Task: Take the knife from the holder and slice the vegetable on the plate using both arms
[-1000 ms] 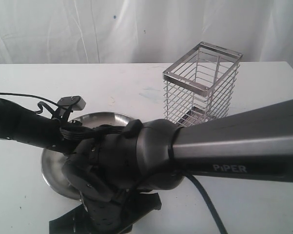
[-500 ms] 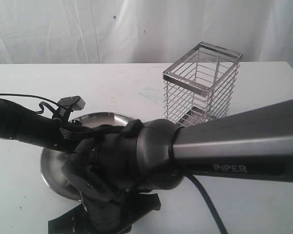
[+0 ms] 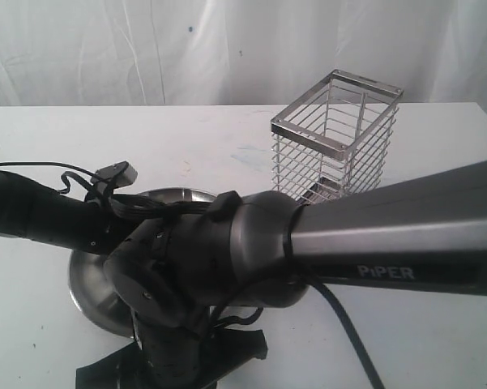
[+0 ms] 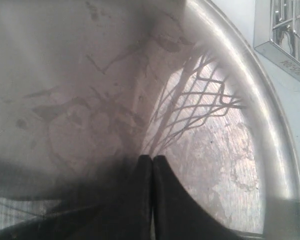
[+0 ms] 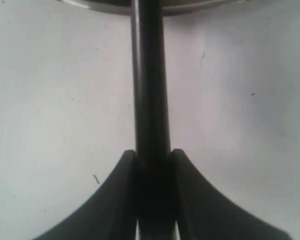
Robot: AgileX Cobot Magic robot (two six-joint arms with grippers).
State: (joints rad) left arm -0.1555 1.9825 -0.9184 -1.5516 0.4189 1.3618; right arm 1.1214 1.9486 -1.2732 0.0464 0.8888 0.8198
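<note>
Two tools: the right tool [image 5: 153, 156] clamps the knife [image 5: 150, 75] (tip toward the plate [image 4: 269, 125]), the left tool [image 4: 152, 160] is clenched empty, so the blade should come down squarely.

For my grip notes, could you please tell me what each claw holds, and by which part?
Right claw grips the knife by one end; left claw is shut on nothing.

Bright, soft, even light; near things blurred.
The white table [image 3: 186, 138] looks washed out; the grey arm link [image 3: 389, 243] near the exterior lens is soft. Glare rims the round scuffed steel plate [image 4: 269, 130], marked by a dark lattice pattern; the slim black knife [image 5: 150, 75] is out of focus.
</note>
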